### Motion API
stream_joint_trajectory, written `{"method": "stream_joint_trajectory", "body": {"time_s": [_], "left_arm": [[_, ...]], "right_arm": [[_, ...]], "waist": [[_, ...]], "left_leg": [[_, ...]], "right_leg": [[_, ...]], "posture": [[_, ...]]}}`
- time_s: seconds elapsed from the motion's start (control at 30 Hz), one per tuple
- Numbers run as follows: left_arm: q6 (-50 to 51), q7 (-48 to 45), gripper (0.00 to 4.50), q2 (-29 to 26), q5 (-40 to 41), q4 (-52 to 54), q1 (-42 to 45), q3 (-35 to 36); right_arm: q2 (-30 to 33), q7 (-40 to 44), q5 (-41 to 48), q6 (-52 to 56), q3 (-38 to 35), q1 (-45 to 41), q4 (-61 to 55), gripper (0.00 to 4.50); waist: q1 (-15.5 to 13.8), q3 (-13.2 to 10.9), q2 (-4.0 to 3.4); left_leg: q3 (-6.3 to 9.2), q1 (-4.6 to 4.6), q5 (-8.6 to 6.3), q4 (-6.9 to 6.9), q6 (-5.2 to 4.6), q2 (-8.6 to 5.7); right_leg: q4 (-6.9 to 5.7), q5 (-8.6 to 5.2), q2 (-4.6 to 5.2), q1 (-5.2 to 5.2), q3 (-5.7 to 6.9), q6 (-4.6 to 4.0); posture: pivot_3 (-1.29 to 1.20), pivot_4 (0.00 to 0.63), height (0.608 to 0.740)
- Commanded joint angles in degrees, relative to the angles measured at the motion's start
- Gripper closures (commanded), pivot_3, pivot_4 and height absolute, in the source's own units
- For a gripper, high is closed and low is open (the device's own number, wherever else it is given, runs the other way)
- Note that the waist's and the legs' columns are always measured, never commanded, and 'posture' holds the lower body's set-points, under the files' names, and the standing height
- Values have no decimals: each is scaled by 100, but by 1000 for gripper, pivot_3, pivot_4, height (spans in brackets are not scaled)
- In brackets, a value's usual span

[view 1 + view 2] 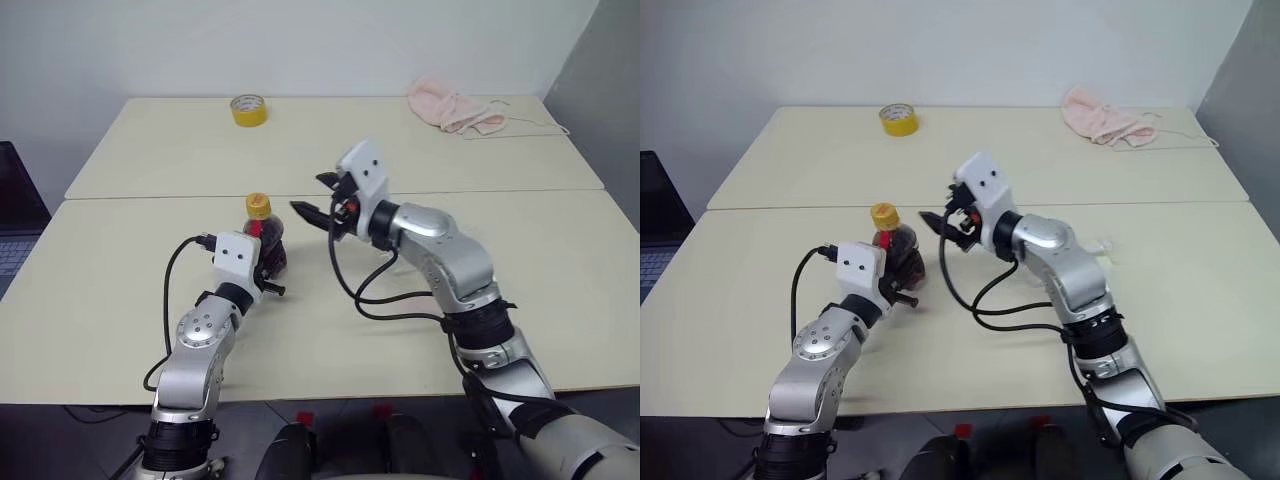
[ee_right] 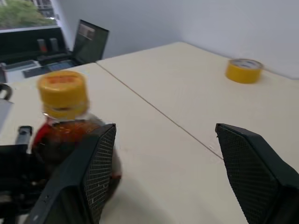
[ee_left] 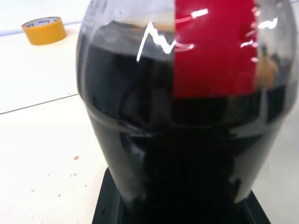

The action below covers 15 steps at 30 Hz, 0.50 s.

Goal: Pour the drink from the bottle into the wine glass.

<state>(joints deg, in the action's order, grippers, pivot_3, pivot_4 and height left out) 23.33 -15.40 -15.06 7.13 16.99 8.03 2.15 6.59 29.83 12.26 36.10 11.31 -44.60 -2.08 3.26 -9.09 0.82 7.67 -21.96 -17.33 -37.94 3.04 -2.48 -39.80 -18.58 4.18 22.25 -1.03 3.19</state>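
The bottle (image 1: 268, 240) stands upright on the near table (image 1: 330, 330), with a yellow cap (image 1: 258, 205) and a red label (image 3: 215, 51). The dark drink (image 3: 163, 154) fills most of its body. My left gripper (image 1: 272, 266) is shut on the bottle's lower body from the near side. Just right of the cap and about level with it, my right gripper (image 1: 314, 196) hovers open and points left toward the bottle. In the right wrist view the cap (image 2: 62, 91) lies just outside one finger (image 2: 96, 168), apart from it. The wine glass is hidden.
A yellow tape roll (image 1: 248, 110) lies on the far table, and a pink cloth (image 1: 455, 105) is bunched at its far right. A seam (image 1: 150, 197) runs between the two tables. A laptop (image 1: 15, 225) sits off the left edge.
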Motion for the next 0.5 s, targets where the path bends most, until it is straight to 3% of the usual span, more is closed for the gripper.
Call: {"method": "stream_joint_trajectory", "body": {"time_s": [0.03,0.23,0.5], "left_arm": [[-188,8,3743,-14,7,225,69,43],[-191,-3,3743,-25,2,225,63,43],[-218,-12,3743,-19,-3,208,66,32]], "right_arm": [[36,163,110,24,93,-18,-449,863],[-173,337,319,201,327,-160,-756,863],[-668,163,136,-92,493,-565,-203,863]], "waist": [[20,0,0],[16,0,0],[5,0,0]], "left_leg": [[-2,1,0,1,0,3],[0,0,0,1,0,3],[4,1,0,0,0,1]], "right_leg": [[-1,0,-1,1,-1,0],[-1,0,-2,1,0,0],[-1,0,-1,1,3,0]], "posture": [[0,150,740],[0,150,740],[0,150,740]]}}
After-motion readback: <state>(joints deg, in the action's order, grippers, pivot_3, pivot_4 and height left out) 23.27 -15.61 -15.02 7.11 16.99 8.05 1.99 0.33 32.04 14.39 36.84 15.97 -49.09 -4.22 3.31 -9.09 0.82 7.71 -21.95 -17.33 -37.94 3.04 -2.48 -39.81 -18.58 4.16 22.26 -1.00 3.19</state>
